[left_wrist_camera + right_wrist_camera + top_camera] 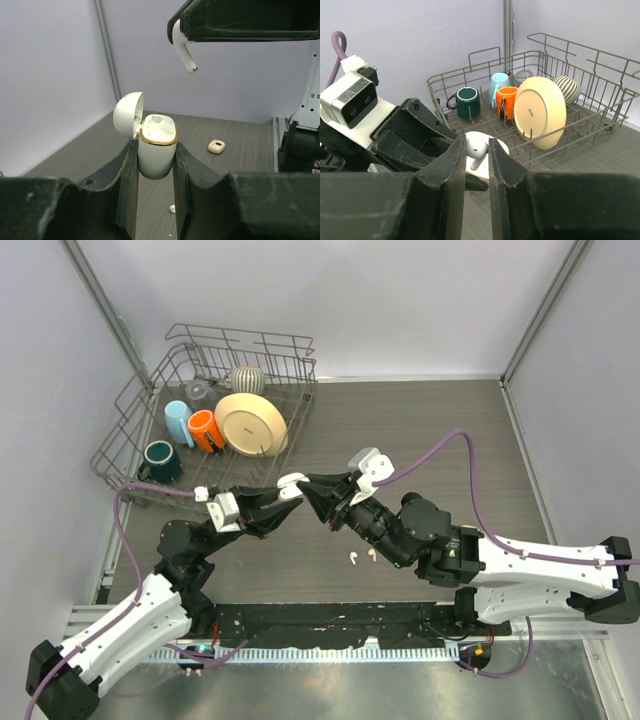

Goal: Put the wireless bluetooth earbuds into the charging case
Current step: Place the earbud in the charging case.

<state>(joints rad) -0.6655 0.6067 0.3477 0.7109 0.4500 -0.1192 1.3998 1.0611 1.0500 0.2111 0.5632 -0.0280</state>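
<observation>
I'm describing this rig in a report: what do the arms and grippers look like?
The left arm and right arm have white shell links with black joints and bases. A purple cable loops along each. The left gripper and right gripper are black, with scuffed wedge-shaped jaws and a white camera module at the wrist.

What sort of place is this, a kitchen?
Probably a robotics test cell, not a kitchen: plain white walls box in one table, with a left arm and right arm bolted on, plus a dish rack.

Even, bright light — foregrounds blurred
</observation>
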